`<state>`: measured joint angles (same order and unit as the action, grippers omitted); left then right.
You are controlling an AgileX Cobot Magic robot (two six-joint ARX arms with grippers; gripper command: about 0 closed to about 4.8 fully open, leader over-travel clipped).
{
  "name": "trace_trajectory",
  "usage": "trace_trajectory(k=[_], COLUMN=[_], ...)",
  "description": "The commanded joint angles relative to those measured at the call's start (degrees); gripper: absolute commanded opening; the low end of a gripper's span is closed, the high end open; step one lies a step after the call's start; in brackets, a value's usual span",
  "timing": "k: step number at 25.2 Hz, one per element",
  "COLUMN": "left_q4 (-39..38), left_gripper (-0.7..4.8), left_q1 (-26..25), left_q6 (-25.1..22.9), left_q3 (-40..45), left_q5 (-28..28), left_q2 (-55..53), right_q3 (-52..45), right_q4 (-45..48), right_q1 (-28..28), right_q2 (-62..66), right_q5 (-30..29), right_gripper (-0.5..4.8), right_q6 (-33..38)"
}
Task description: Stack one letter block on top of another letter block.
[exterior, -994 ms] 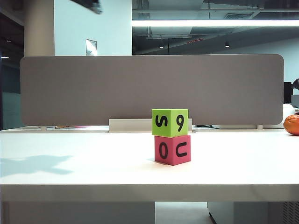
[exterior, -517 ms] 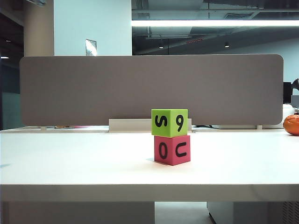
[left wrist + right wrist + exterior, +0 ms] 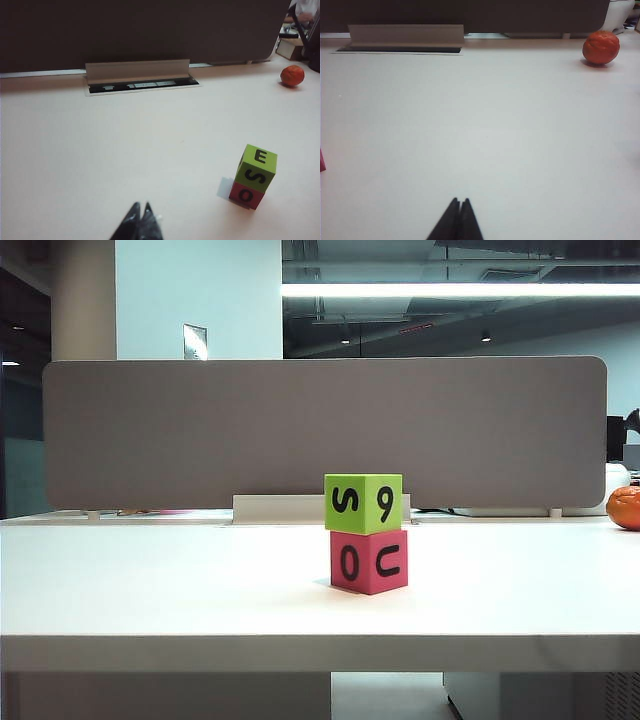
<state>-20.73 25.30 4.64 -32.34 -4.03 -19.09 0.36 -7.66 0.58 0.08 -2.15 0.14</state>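
While I check the result:
Stack: lime-green block [image 3: 363, 503] sits squarely on pink-red block [image 3: 368, 561], so it balances unaided.
Left end effector [image 3: 141, 220]: pinched closed, empty, apart from the stack.
Right end effector [image 3: 458, 216]: closed, empty, over bare desk [image 3: 480, 130].

My left arm has left the exterior view: a second ago a dark piece of it showed at the top left, and its shadow lay on the left of the table [image 3: 150, 590]. Both are gone now.

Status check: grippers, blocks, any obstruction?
Left gripper shut, empty, clear of stack. Right gripper shut, empty, over bare table. Green block sits on pink block. Nothing in the way.
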Motion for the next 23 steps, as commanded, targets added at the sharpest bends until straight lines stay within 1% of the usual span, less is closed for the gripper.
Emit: trace_trajectory(k=[1,4,5,6,7,8,9,10,11,13,14,16,18,20,23], left_q4=[-2.21,-2.36,-2.40,-2.40,-2.56,-2.32,-2.12,-0.61,0.85,6.67,11.72,17.25,21.68,24.76,27.04], left_gripper=[-0.05,-0.05,-0.05,-0.05,-0.05,-0.05,-0.05,-0.05,-0.05,-0.05,-0.05,-0.05,-0.05,-0.05,-0.05], left_q1=[0.00,0.00,0.00,-0.02,-0.02,-0.02,-0.02,-0.39,-1.51,-7.37,-11.50,-15.52,-18.71,-20.85,-23.21], left_q6=[0.15,0.13,-1.03,-3.28,-4.98,-6.60,-6.84,-6.80,-6.78,-5.88,-5.22,-5.07,-5.07,-5.05,-5.03], left_q3=[0.00,0.00,0.00,0.00,0.02,0.48,0.96,2.86,4.33,9.38,13.00,16.79,19.76,21.79,24.30], left_q5=[0.20,0.20,0.15,-0.46,-1.75,-5.60,-7.48,-12.13,-13.73,-10.97,-6.34,0.13,4.13,5.75,5.75], left_q2=[1.79,1.86,1.88,1.86,1.86,1.84,1.86,1.88,1.90,1.90,1.92,1.92,1.95,2.21,4.35], right_q3=[-0.33,-0.33,-0.33,-0.33,-0.33,-0.33,-0.33,-0.33,-0.33,-0.33,-0.33,-0.33,-0.33,-0.33,-0.33], right_q4=[0.55,0.55,0.52,0.55,0.55,0.55,0.55,0.55,0.55,0.55,0.52,0.55,0.55,0.55,0.55], right_q1=[0.00,0.00,0.00,0.00,0.02,0.02,0.02,0.00,0.00,0.02,0.02,0.02,0.02,0.02,0.02], right_q2=[-0.09,-0.09,-0.09,-0.09,-0.09,-0.09,-0.09,-0.09,-0.09,-0.09,-0.09,-0.09,-0.09,-0.09,-0.09], right_q5=[0.09,0.09,0.09,0.09,0.09,0.09,0.09,0.09,0.09,0.09,0.09,0.09,0.09,0.09,0.09], right_gripper=[-0.01,-0.01,-0.01,-0.01,-0.01,-0.01,-0.01,-0.01,-0.01,-0.01,-0.01,-0.01,-0.01,-0.01,-0.01], right_q6=[-0.20,-0.20,-0.20,-0.20,-0.20,-0.20,-0.20,-0.20,-0.20,-0.20,-0.20,-0.20,-0.20,-0.20,-0.20])
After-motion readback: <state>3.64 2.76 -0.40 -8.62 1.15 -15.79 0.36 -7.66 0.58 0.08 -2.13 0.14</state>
